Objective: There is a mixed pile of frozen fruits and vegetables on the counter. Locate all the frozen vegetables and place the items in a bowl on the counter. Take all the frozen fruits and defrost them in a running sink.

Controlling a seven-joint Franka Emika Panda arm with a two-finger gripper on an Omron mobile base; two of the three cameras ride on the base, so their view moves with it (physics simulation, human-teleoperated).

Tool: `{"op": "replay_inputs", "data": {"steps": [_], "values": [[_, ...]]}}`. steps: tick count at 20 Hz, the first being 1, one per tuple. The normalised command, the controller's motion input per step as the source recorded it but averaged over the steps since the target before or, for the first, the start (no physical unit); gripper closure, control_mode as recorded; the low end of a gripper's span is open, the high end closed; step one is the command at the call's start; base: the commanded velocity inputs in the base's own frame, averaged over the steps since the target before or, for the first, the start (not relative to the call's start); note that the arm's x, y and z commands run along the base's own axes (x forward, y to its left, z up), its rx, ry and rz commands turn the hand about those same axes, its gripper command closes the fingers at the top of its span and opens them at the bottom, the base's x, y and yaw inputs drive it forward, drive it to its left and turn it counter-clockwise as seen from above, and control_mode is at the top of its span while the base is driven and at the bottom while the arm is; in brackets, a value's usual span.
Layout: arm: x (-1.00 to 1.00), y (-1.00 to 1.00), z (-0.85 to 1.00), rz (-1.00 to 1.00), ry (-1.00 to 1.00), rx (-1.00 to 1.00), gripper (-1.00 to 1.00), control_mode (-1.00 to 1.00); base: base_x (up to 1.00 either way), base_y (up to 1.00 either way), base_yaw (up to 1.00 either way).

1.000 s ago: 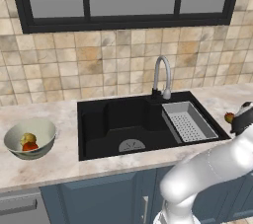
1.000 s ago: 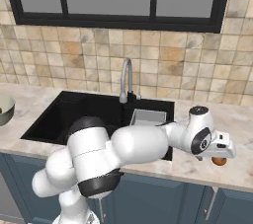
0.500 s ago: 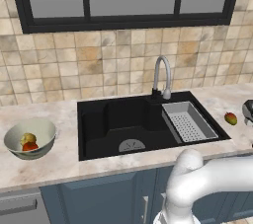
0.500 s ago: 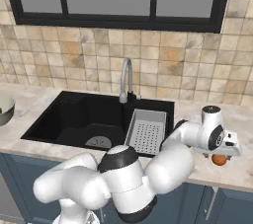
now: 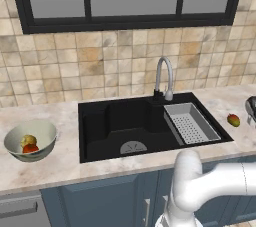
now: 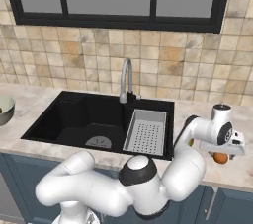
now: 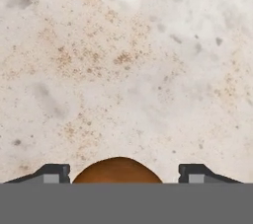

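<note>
A small orange ball lies on the beige counter, low between my gripper's two fingertips. The jaws straddle it with a narrow gap on each side, so the gripper is open. In the right base view the gripper points down over the orange ball, right of the black sink. A red-green mango-like piece rests on the counter right of the sink. At far left, the pale bowl holds a yellowish piece and a red piece.
A curved chrome faucet stands behind the sink, and a grey perforated tray fills its right side. A tiled wall and a dark-framed window back the counter. The counter's front edge runs just below the orange ball.
The arm swung further right, uncovering the mango-like piece in the left base view. The gripper settled over the orange ball and its jaws stayed open around it.
</note>
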Motion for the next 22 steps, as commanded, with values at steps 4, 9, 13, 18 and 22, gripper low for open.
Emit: {"op": "replay_inputs", "data": {"steps": [4, 9, 13, 18, 22], "values": [[0.0, -0.13, -0.01, 0.0, 0.0, 0.05, 1.0, -1.0, 0.0, 0.0, 0.0], [0.0, -0.02, 0.0, 0.0, 0.0, 0.04, 1.0, -1.0, 0.0, 0.0, 0.0], [0.04, 0.36, 0.09, 0.0, 0.0, 0.0, 1.0, -1.0, 0.0, 0.0, 0.0], [0.01, 0.75, 0.06, 0.0, 0.0, 0.0, 1.0, -1.0, 0.0, 0.0, 0.0], [-0.15, 0.81, 0.02, 0.0, 0.0, 0.0, 1.0, -1.0, 0.0, 0.0, 0.0]]}}
